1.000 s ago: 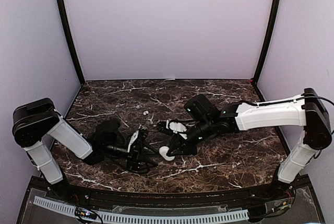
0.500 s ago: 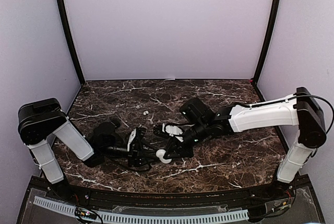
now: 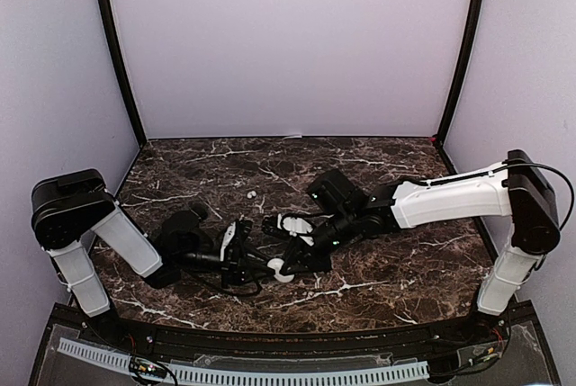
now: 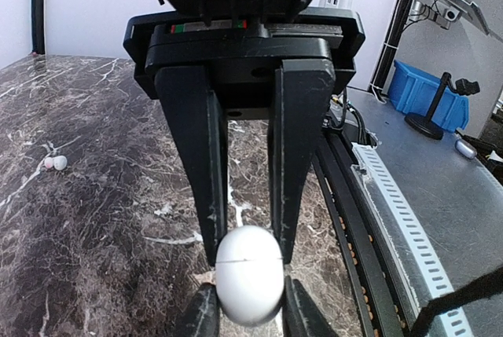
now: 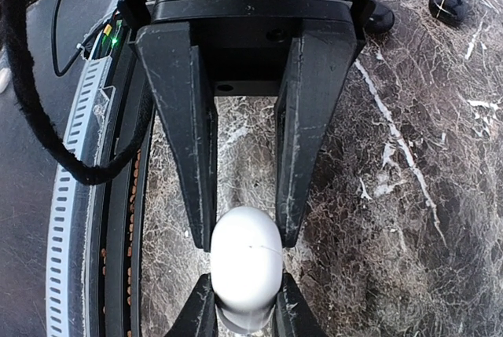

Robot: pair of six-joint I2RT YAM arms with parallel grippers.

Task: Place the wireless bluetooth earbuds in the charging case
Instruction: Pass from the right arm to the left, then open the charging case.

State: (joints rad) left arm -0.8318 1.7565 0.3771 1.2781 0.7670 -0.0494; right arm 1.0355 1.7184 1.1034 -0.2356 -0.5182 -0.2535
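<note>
Right tool clamped on the charging case [image 4: 248, 278], left tool still closing on it from the opposite side; uneven pull could squirt it onto bench [image 4: 94, 235]

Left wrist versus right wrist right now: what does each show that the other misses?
Only the left wrist: tiny white earbuds loose on the marble at far left, and a blue bin on the bench beyond the table. Only the right wrist: a small round black object on the marble at top right; whether it is a case I cannot tell. Both: the closed white charging case, gripped by the right gripper, the left gripper still closing on it from the opposite side.
</note>
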